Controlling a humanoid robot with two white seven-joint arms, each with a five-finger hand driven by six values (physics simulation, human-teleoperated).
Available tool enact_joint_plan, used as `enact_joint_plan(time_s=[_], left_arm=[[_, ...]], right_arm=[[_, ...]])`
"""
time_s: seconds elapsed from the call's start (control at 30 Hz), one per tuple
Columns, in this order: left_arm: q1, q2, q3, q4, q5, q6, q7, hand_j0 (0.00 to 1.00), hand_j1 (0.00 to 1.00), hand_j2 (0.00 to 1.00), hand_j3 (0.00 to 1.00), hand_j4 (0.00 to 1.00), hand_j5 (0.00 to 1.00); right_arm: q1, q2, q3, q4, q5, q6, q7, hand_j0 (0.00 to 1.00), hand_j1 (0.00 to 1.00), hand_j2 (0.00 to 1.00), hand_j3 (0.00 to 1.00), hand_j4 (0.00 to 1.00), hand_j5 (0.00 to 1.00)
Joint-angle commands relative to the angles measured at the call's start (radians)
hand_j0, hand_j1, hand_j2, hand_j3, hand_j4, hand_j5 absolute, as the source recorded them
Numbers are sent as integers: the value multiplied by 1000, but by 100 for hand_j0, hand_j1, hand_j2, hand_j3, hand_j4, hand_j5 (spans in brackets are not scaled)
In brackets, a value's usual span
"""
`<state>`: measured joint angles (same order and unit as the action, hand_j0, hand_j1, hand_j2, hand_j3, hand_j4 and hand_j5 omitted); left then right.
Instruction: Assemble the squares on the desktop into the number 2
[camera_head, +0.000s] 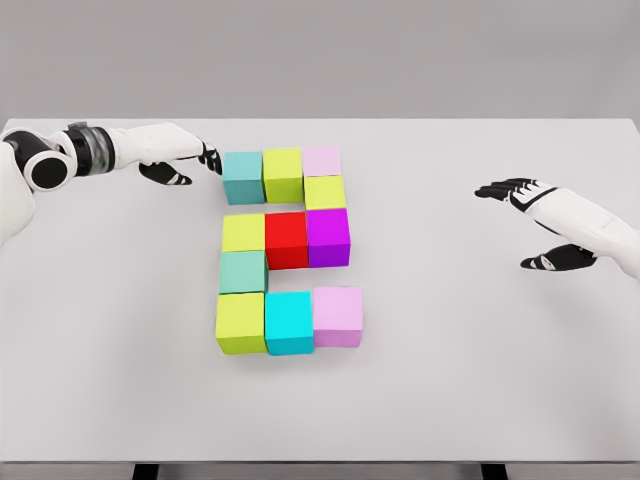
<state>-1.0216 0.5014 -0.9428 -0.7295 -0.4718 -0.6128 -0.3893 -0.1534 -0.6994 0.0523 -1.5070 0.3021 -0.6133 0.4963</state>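
My left hand (185, 160) open, fingertips touching teal cube (243, 177) | my right hand (535, 222) open, apart | cubes form a 2 on table (480, 380)

- Single head view, set high on the robot, looking forward and down onto the white counter (480, 380).
- Faces the counter's far edge, with a plain grey wall beyond it.
- Near enough for the counter to fill almost the full width; near edge and two dark legs just visible at the bottom.
- Block figure (288, 250) a little left of centre.
- Left hand (185, 160) entering from the left edge, right hand (535, 225) from the right.
- No second view for overlap.
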Motion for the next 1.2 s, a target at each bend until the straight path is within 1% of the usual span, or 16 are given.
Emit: enact_joint_plan(time_s=[0.0, 0.3, 0.4, 0.8, 0.87, 0.97, 1.0, 1.03, 1.07, 1.1, 1.17], left_arm=[[0, 0, 3, -1, 5, 2, 0, 64, 64, 64, 64, 64, 64], [5, 0, 3, -2, 8, 2, 1, 64, 64, 64, 64, 64, 64], [8, 2, 4, -21, 10, 2, 1, 64, 64, 64, 64, 64, 64], [3, 14, 7, -8, 7, 2, 1, 66, 66, 66, 66, 66, 66], [3, 23, 10, -7, 10, 2, 1, 68, 68, 68, 68, 68, 68], [3, 63, 15, -11, 19, 2, 4, 74, 74, 74, 74, 74, 74], [5, 86, 24, -17, 21, 2, 6, 82, 82, 82, 82, 82, 82], [6, 105, 33, -21, 24, 2, 7, 95, 95, 95, 95, 95, 95], [6, 121, 45, -21, 33, 2, 7, 100, 100, 100, 100, 100, 100], [11, 149, 58, -21, 51, 2, 9, 100, 100, 100, 100, 100, 100], [12, 189, 58, -21, 93, 2, 7, 100, 100, 100, 100, 100, 100]], right_arm=[[0, -2, 0, -1, -8, 2, -1, 100, 100, 100, 100, 100, 100], [2, -2, 0, -2, -12, 2, -1, 100, 100, 100, 100, 100, 100], [2, -2, 0, -1, -12, 2, -1, 100, 100, 100, 100, 100, 100], [3, -2, 0, -1, -14, 2, -1, 100, 100, 100, 100, 100, 100], [3, -2, 0, -1, -14, 2, -1, 100, 100, 100, 100, 100, 100], [3, -2, 0, -1, -14, 2, -1, 100, 100, 100, 100, 100, 100], [3, -2, 0, -1, -14, 2, -1, 100, 100, 100, 100, 100, 100], [3, -2, 0, -1, -14, 2, -1, 100, 100, 100, 100, 100, 100], [3, -2, 0, -1, -14, 2, -1, 100, 100, 100, 100, 100, 100], [3, -2, 0, -1, -14, 2, -1, 100, 100, 100, 100, 100, 100], [3, -2, 0, -1, -14, 2, -1, 100, 100, 100, 100, 100, 100]])
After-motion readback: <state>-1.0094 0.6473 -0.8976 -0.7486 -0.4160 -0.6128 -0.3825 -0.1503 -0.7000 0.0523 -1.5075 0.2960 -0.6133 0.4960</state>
